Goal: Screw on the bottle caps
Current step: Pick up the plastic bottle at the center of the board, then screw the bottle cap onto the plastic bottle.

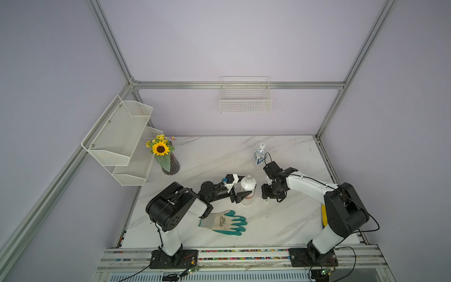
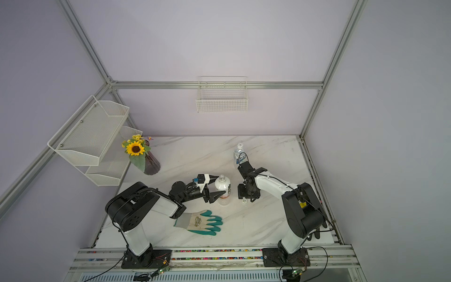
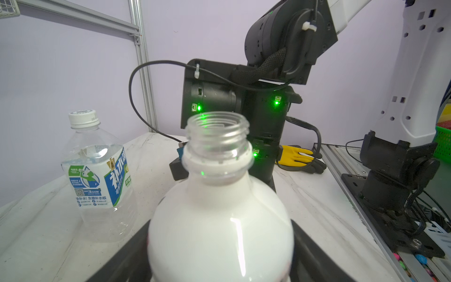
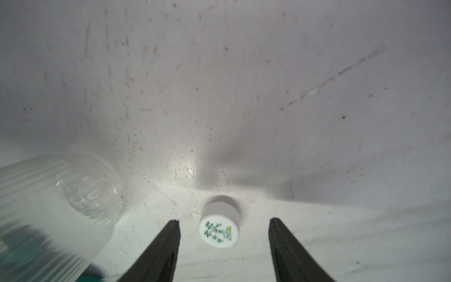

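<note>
I'm hovering my right gripper [image 4: 224, 221], jaws spread, round the cap [image 1: 266, 201], lower middle in a top view. My left gripper [image 1: 246, 184] is straddling the white bottle [image 1: 250, 187], clamp unclear. Closing off-centre risks flicking the cap away.

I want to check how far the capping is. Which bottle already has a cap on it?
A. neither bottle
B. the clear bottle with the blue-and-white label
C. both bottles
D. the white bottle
B: in the left wrist view the clear bottle wears a white cap, while the white bottle has an open neck and the second cap lies loose on the table.
</note>
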Controlling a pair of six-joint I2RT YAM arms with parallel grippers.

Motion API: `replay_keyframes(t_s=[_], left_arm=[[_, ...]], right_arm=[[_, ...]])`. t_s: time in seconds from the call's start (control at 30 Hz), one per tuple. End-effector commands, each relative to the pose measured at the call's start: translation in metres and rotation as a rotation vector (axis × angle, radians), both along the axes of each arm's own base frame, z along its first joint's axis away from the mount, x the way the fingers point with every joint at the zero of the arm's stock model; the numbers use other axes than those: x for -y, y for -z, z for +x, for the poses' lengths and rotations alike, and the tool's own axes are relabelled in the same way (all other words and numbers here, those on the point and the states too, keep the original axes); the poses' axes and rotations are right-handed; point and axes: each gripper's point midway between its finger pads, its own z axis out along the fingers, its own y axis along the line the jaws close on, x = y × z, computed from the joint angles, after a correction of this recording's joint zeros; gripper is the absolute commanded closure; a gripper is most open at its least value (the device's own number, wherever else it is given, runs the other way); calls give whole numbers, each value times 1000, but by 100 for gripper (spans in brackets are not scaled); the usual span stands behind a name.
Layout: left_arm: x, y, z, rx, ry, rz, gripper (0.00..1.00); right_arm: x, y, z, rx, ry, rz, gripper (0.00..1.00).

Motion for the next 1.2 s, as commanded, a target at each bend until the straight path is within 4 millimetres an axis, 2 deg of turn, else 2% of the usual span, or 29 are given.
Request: replay_keyframes(t_s=[0.0,0.23,0.5,0.9,1.17], left_arm=[[-3,-21,-6,85,10,-43,23],[-3,-20,-5,82,9,-42,25],[-3,-20,-5,81,11,-42,25],[-3,-22,-5,81,11,-45,25],[-2,-22,-5,76,15,-47,25]], right_arm=[[2,-5,-1,-15,6,-33,40],[-4,4,-5,-48,-20,-99,42],[-12,13,-6,-67,-34,-118,50],[-12,17,-5,-63,-28,-119,62],[-10,17,-6,-60,-27,-126,64]])
